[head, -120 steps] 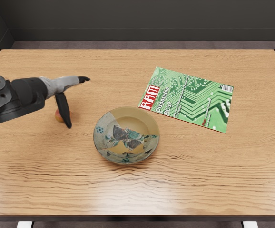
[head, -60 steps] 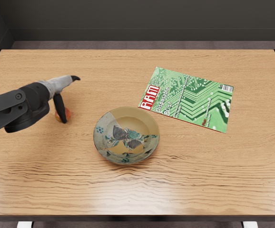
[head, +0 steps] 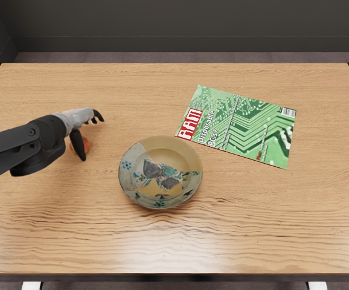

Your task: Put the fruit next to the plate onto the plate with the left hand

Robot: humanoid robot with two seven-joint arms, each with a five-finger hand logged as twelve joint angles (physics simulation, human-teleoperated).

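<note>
A small orange-red fruit (head: pixel 84 144) lies on the wooden table left of a patterned ceramic plate (head: pixel 160 171). My left hand (head: pixel 83 128) comes in from the left edge and hovers over the fruit. Its fingers (head: pixel 95 116) reach past the far side of the fruit and bend down. The dark thumb (head: pixel 79 146) hangs in front of the fruit and hides part of it. The hand straddles the fruit but is not closed on it. The plate holds nothing. The right arm is out of view.
A green magazine (head: pixel 238 124) with a circuit-board cover lies flat at the right of the plate, toward the back. The table's far edge (head: pixel 180 63) meets a dark wall.
The left arm has dropped lower and pulled back to the left. The fingers, stretched out before, now bend down beyond the fruit, with the thumb close in front of it.
</note>
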